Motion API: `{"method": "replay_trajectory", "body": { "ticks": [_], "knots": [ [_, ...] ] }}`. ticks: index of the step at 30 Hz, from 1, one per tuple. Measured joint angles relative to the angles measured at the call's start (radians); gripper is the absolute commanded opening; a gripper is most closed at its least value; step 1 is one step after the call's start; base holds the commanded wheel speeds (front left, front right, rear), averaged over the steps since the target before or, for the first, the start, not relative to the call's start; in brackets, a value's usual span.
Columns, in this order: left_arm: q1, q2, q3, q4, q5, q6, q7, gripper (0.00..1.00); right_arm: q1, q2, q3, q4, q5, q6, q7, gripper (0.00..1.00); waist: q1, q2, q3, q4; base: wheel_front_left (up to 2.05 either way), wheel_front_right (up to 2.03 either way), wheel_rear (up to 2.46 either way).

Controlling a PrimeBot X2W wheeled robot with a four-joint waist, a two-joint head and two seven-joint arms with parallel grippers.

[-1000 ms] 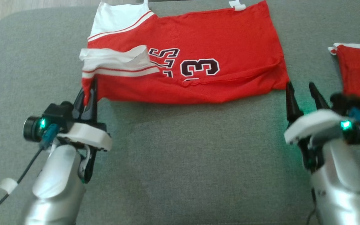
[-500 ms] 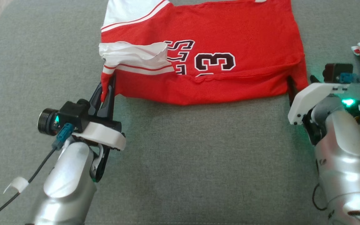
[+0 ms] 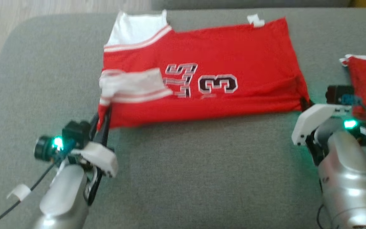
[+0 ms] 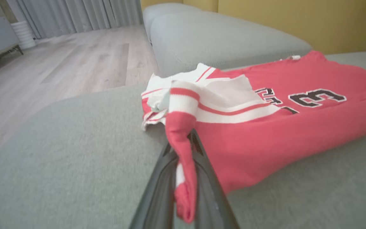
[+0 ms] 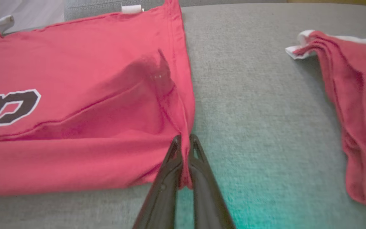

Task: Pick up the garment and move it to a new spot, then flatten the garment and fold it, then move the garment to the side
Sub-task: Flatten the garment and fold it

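Both jaws seemingly around garment (image 3: 233, 54) corners

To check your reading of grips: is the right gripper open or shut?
Shut: the right gripper clamps the red jersey at its corner, dark fingers pressed together, fabric between them.

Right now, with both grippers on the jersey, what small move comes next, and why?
Probably draw both corners slightly toward the robot, keeping them low. The left gripper is shut on the striped near corner of the red jersey, the right gripper on its other near corner, so that edge should flatten evenly.
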Motion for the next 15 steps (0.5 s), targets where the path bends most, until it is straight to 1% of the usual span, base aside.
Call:
{"method": "replay_trajectory", "body": {
  "ticks": [3,5,8,11,15],
  "knots": [
    [0.039,0.005,-0.005,0.023,-0.001,-0.004,0.035,0.00,0.030,0.001,0.006,0.006,0.027,0.000,-0.022,0.00,-0.0001,0.0000,-0.033,-0.012,0.00,0.00,0.00],
    [0.063,0.012,-0.011,0.029,-0.002,-0.020,0.065,0.00,0.052,0.001,0.018,0.006,0.045,0.000,-0.029,0.00,-0.0001,0.0000,-0.057,-0.020,0.00,0.00,0.00],
    [0.098,0.032,-0.032,0.027,-0.012,-0.033,0.112,0.00,0.093,0.001,0.035,-0.005,0.084,0.000,-0.030,0.00,-0.0002,0.0000,-0.093,-0.031,0.00,0.00,0.00],
    [0.144,0.045,-0.037,0.008,-0.032,-0.047,0.151,0.00,0.149,0.002,0.046,-0.039,0.115,0.000,-0.027,0.00,-0.0002,0.0000,-0.128,-0.043,0.00,0.00,0.00],
    [0.219,0.073,-0.045,-0.055,-0.053,-0.056,0.213,0.00,0.247,0.003,0.053,-0.117,0.159,0.000,-0.011,0.00,-0.0003,0.0000,-0.169,-0.059,0.00,0.00,0.00]
  ]
}}
